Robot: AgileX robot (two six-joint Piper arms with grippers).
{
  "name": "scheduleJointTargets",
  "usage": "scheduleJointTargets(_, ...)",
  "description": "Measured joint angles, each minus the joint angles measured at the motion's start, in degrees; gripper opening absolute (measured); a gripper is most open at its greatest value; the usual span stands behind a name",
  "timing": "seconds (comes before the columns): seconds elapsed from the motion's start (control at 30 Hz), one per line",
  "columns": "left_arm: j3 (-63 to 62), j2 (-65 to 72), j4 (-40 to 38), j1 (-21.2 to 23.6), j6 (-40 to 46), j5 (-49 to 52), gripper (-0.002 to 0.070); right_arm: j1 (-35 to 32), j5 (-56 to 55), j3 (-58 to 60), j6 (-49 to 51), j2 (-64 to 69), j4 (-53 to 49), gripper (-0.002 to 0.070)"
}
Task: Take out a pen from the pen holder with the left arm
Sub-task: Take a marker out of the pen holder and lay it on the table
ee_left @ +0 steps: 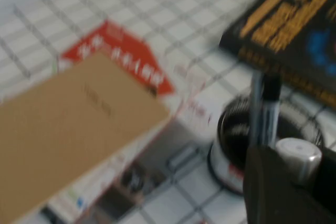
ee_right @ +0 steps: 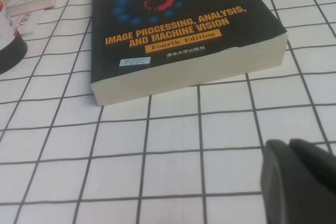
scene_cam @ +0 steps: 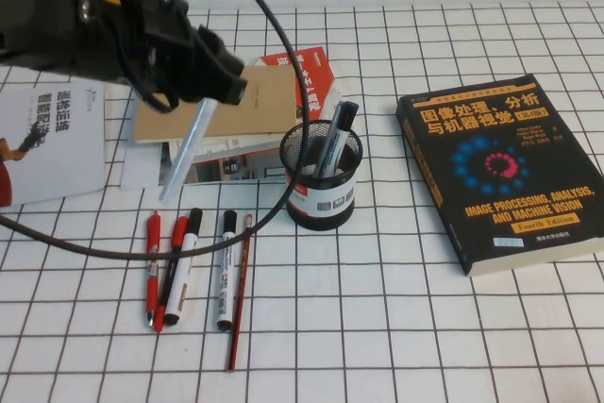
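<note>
Over the surface (scene_cam: 425,346), near the book (scene_cam: 500,172): right claw (ee_right: 296,177) parked, state untellable. Left of the holder (scene_cam: 321,176), aloft: left claw (scene_cam: 222,96) pinching the pen (scene_cam: 184,153) near its top. Could slip from so shallow a hold, scattering laid pens (scene_cam: 185,261).

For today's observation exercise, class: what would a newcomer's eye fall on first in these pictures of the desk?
First, the left gripper raised over the table's left side, shut on a pale pen that hangs slanting down, clear of the black mesh pen holder at centre, which holds other pens. Next, the big black book on the right, with the right gripper low over the table near its front edge.
</note>
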Motion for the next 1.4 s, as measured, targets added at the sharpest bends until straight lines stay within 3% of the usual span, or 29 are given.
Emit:
scheduleJointTargets(0.13, 0.0, 2.0, 14.7, 0.0, -16.1, 8.6, 0.0101, 0.0, 0.0, 0.0, 0.0, 0.0, 0.0, -0.0016)
scheduleJointTargets(0.3, 0.0, 5.6, 19.9, 0.0, -25.5, 16.8, 0.0101, 0.0, 0.0, 0.0, 0.0, 0.0, 0.0, -0.0016)
scheduleJointTargets(0.47, 0.0, 12.3, 16.3, 0.5, -28.3, 19.5, 0.0101, 0.0, 0.0, 0.0, 0.0, 0.0, 0.0, -0.0016)
scheduleJointTargets(0.67, 0.0, 19.1, 8.0, 4.6, -28.8, 17.8, 0.0101, 0.0, 0.0, 0.0, 0.0, 0.0, 0.0, -0.0016)
scheduleJointTargets(1.17, 0.0, 22.9, 4.9, 6.0, -31.3, 11.0, 0.0102, 0.0, 0.0, 0.0, 0.0, 0.0, 0.0, -0.0016)
scheduleJointTargets(1.4, 0.0, 22.9, 4.9, 6.0, -29.7, 11.0, 0.0237, 0.0, 0.0, 0.0, 0.0, 0.0, 0.0, -0.0017)
